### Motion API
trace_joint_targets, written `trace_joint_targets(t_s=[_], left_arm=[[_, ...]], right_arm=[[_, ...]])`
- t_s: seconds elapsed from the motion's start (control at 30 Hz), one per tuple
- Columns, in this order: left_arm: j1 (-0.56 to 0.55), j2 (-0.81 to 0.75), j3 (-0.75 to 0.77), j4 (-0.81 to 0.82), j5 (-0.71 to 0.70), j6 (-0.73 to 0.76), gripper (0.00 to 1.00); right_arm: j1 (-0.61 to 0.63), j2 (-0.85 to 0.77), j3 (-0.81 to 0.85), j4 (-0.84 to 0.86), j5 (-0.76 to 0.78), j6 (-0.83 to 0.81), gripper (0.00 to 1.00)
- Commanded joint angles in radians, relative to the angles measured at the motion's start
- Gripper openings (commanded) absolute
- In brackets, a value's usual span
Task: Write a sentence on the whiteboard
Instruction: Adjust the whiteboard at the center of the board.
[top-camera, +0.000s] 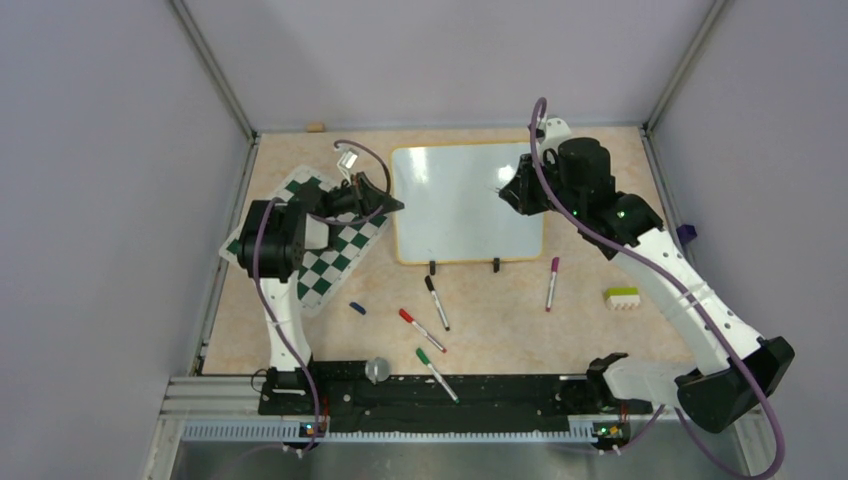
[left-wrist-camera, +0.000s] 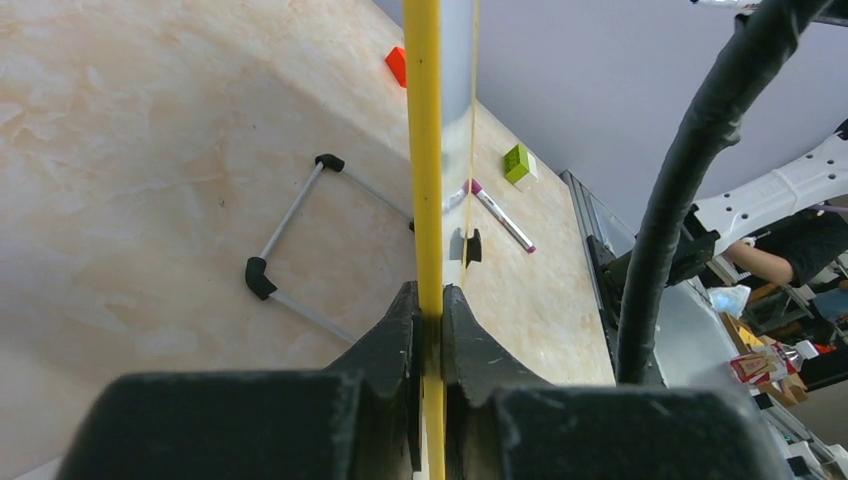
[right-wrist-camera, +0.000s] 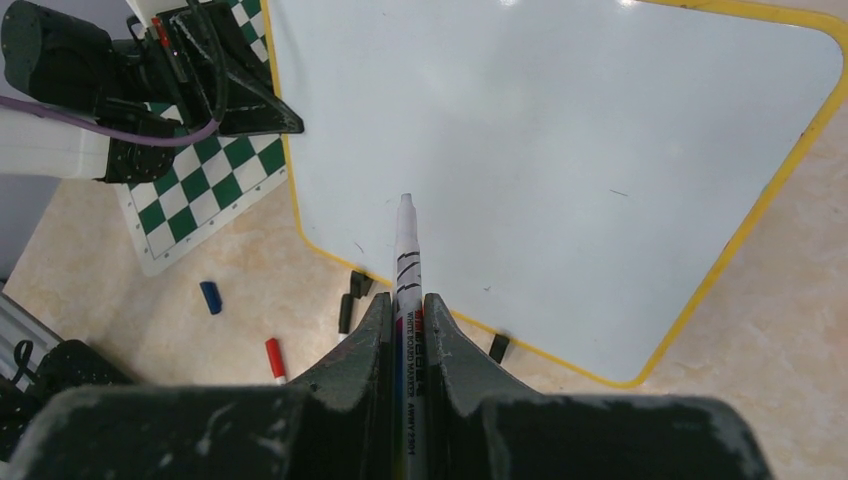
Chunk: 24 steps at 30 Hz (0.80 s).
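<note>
Sitting at the far middle of the table (top-camera: 500, 325), the whiteboard (top-camera: 460, 210) shows us a glossy white face with a few faint specks, a yellow rim (right-wrist-camera: 745, 225) around it and two black clips (top-camera: 432, 267) on its near edge. The left gripper (top-camera: 385, 205) is clamped on the board's left edge; in its wrist view both fingers (left-wrist-camera: 400, 340) press against the rim, which we see edge-on. The right gripper (right-wrist-camera: 405, 305) is closed round a white-barrelled marker (right-wrist-camera: 407, 255), held over the right part of the board with its tip aimed at the face. We cannot tell whether the tip touches.

Just left of the board, the green-and-white chess mat (top-camera: 335, 262) lies partly under the left arm. Nearer the bases and apart from the board lie a blue cap (top-camera: 357, 308), a black marker (top-camera: 437, 302), a red marker (top-camera: 422, 330), a green marker (top-camera: 436, 372) and a purple marker (top-camera: 551, 284). A green-and-white block (top-camera: 622, 297) sits off to the right.

From above, the right arm's wrist covers the board's far right corner and nearly all of the held marker. A small grey round thing (top-camera: 376, 370) by the bases is too small for us to name. In the left wrist view a grey bar with black elbows (left-wrist-camera: 290, 225) shows beside the rim, and we cannot tell whether it belongs to the board
</note>
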<state>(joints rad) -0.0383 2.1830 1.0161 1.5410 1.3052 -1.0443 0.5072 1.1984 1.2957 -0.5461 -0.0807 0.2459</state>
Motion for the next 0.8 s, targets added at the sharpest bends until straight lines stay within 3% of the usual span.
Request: trace_joint_targets(t_s=[0.0,0.1,0.17,0.3,0.5,0.6,0.77], left_arm=[[0.009,-0.053,-0.044,0.079,0.098,0.093,0.12],[0.009,-0.071,-0.084,0.078,0.078,0.100,0.33],[0.009,-0.079,-0.125,0.079,0.051,0.121,0.33],[0.009,-0.114,-0.231,0.079,-0.061,0.225,0.22],[0.014,-0.129,-0.243,0.079,-0.040,0.196,0.31],[0.030,-0.196,-0.273,0.079,0.017,0.293,0.40],[0.072,-0.202,-0.296,0.077,-0.006,0.318,0.38]], right_arm=[[-0.012,-0.016,0.008,0.054,-0.013,-0.006,0.00],[-0.012,-0.008,0.012,0.057,-0.013,-0.008,0.00],[-0.012,-0.003,0.018,0.061,-0.013,-0.009,0.00],[-0.011,0.007,0.040,0.066,-0.025,-0.007,0.00],[-0.011,0.032,0.074,0.068,-0.026,-0.009,0.00],[-0.011,0.056,0.097,0.060,-0.031,-0.003,0.00],[-0.011,0.095,0.121,0.057,-0.049,-0.007,0.00]])
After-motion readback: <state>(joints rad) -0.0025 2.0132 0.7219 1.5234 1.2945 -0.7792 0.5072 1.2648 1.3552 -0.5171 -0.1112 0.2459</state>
